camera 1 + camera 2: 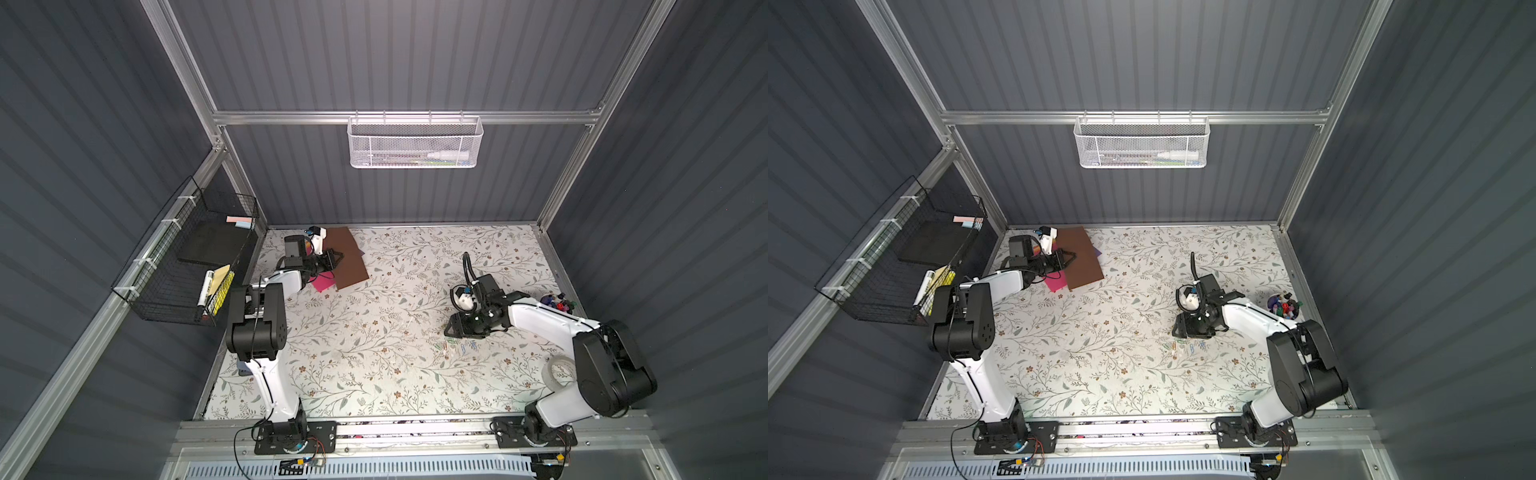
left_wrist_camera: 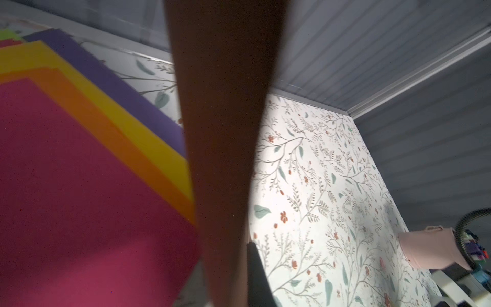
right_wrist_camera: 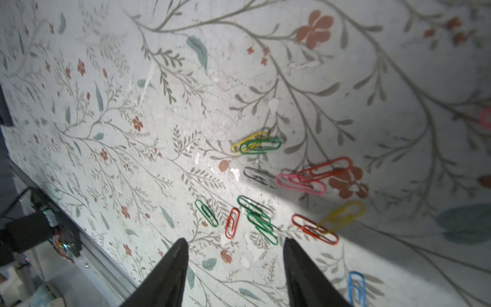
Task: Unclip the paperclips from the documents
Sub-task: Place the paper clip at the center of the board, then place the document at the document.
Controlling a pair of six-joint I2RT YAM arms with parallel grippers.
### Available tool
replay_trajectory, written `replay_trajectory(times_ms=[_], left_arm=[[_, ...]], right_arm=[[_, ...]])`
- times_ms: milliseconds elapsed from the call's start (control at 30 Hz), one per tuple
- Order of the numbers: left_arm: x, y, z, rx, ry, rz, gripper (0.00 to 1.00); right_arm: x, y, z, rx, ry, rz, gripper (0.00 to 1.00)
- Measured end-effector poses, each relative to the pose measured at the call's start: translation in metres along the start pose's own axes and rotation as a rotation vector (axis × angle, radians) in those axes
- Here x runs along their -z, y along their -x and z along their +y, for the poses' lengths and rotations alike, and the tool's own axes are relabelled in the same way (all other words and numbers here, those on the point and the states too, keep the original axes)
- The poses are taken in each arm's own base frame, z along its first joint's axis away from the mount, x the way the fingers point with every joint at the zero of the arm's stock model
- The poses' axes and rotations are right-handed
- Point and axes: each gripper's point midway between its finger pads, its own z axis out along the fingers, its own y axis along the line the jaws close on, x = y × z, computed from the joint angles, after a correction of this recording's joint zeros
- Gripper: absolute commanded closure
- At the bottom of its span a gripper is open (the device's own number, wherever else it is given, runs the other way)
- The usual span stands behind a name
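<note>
Hanging low over the near right part of the floral table [image 1: 374, 374], the right gripper [image 3: 236, 245] is being held with its jaws well apart and nothing between them. The paperclips [image 3: 259, 220] are being shown loose on the table just ahead of its fingertips [image 3: 176, 260] in the right wrist view: green, red-orange, yellow, pink, one grey and one blue, several overlapping, the blue one apart from the rest. Further back, by the right wall, a cup of markers [image 1: 557, 305] is being seen just beside the right arm [image 1: 540, 320].

At the far left corner the documents [image 1: 324, 284] are being kept in a fanned stack. The left gripper [image 1: 336, 258] is being held closed on the edge of the brown sheet [image 1: 351, 270], which is lying on top. In the left wrist view that sheet is being seen edge-on beside one black finger [image 2: 256, 271] and appears to be raised off the sheets under it, though the close blur makes this uncertain. Below it the magenta sheet [image 2: 79, 186], orange sheet [image 2: 106, 133], yellow sheet [image 2: 106, 106], purple sheet [image 2: 106, 79] and a sliver of the lime green sheet [image 2: 8, 34] are being shown stepped one past another. On the walls, a black wire basket [image 1: 166, 291] and a white mesh basket [image 1: 395, 141] are being carried by the frame.
</note>
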Motion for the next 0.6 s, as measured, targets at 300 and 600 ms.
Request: replay_trajectory(times_ms=[300, 600], left_arm=[[0.002, 0.014, 0.052, 0.05, 0.174, -0.056, 0.01], [0.06, 0.043, 0.064, 0.082, 0.466, -0.215, 0.0]], right_arm=[[0.015, 0.004, 0.002, 0.043, -0.081, -0.017, 0.22], [0.04, 0.033, 0.011, 0.106, -0.115, -0.122, 0.12]])
